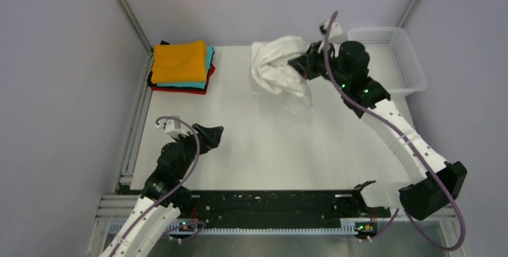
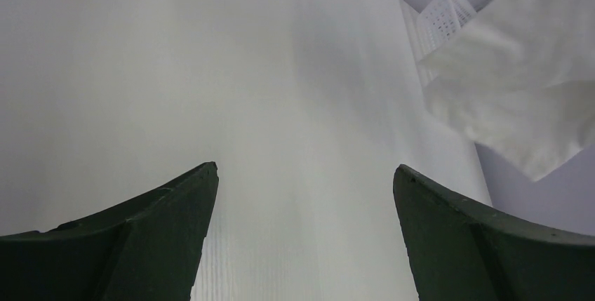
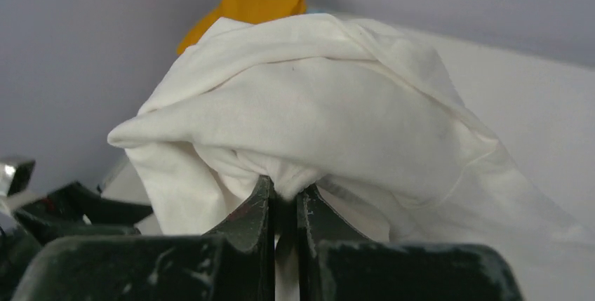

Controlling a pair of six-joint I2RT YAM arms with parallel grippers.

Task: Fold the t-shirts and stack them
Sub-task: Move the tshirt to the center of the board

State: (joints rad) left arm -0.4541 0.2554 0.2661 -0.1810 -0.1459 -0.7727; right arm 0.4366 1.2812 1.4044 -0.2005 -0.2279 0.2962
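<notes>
White table (image 1: pixel 269 149), grey walls (image 1: pixel 60 89), corner basket (image 1: pixel 414 65), folded stack (image 1: pixel 180 62), bunched white t-shirt (image 1: pixel 272 65)

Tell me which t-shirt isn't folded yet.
The white t-shirt, bunched up in the right tool; the coloured ones lie folded in the far-left stack.

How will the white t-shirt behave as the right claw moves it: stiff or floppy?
Likely floppy: the white t-shirt hangs in bunched folds from the right claw, pinched at one small gather. Probably light, since that narrow pinch alone seems to lift it. It may well trail and crumple on the table rather than keep shape.
</notes>
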